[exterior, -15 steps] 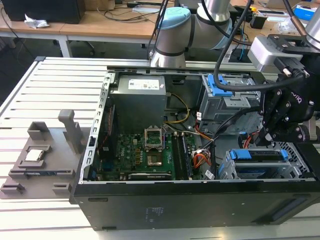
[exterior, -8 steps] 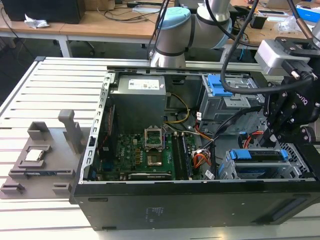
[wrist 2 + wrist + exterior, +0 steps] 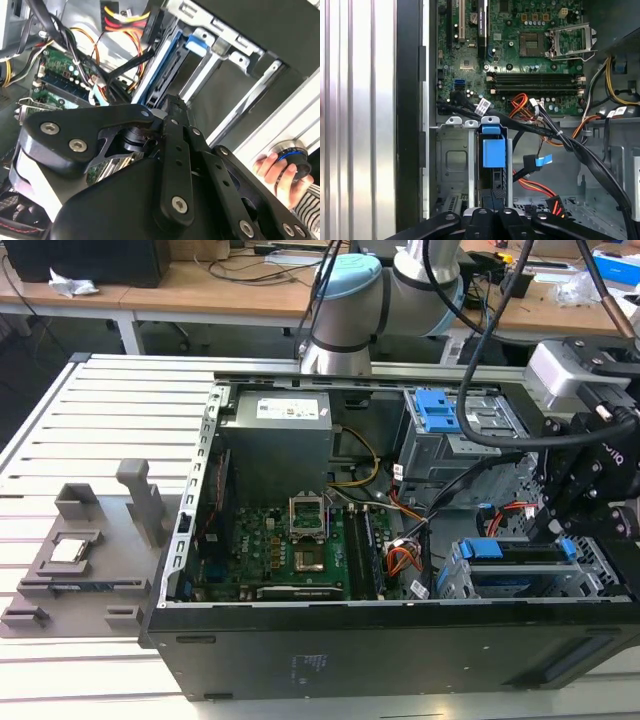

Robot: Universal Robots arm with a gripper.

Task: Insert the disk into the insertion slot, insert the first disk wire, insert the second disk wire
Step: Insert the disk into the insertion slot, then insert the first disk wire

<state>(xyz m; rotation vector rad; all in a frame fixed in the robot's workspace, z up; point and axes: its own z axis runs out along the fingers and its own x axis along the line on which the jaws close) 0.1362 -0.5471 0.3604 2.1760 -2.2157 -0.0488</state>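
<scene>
The disk (image 3: pixel 493 152) sits edge-on in the insertion slot (image 3: pixel 451 165); likely dense, rigid, shock-sensitive, best held by its blue carrier. Whether the tool (image 3: pixel 492 214) grips it, I cannot tell.

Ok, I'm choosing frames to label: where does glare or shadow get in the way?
Exterior view: dim inside the case, the disk sits in shade. First wrist view: the table slats glare pale, the motherboard is evenly lit. Second wrist view: the insertion slot metal shines white.
</scene>
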